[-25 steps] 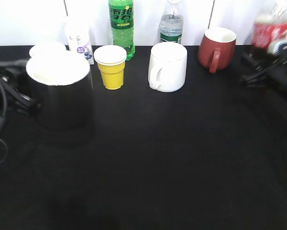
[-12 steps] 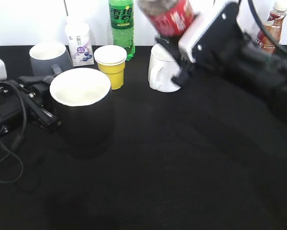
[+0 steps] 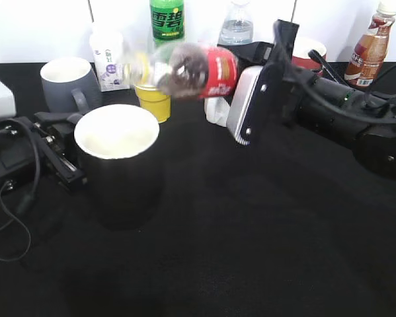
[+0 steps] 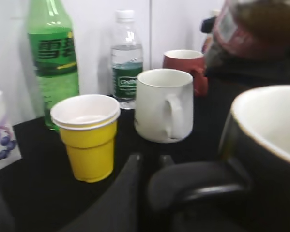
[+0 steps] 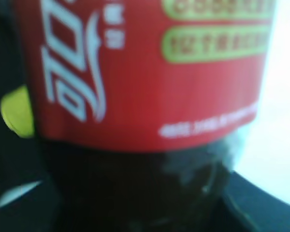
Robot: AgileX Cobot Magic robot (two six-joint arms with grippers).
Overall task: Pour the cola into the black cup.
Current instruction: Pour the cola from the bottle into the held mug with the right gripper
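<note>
Gripper work first: in the exterior view the right gripper (image 3: 240, 79) is clamped on the cola bottle (image 3: 191, 69), holding it nearly level in the air, long axis running left-right with the neck pointing left. The neck end sits above and just behind the black cup (image 3: 118, 165), which is held in the air with the left gripper (image 3: 65, 155) at its handle side. The mouth looks short of the cup's opening, so the pour likely needs a small shift toward the camera. A yellow cup (image 3: 155, 105) and grey mug (image 3: 65, 82) stand close behind; open counter lies in front. From the left wrist, this gripper closes on the cup's handle (image 4: 198, 186). From the right wrist, the red label (image 5: 135, 72) fills the frame.
</note>
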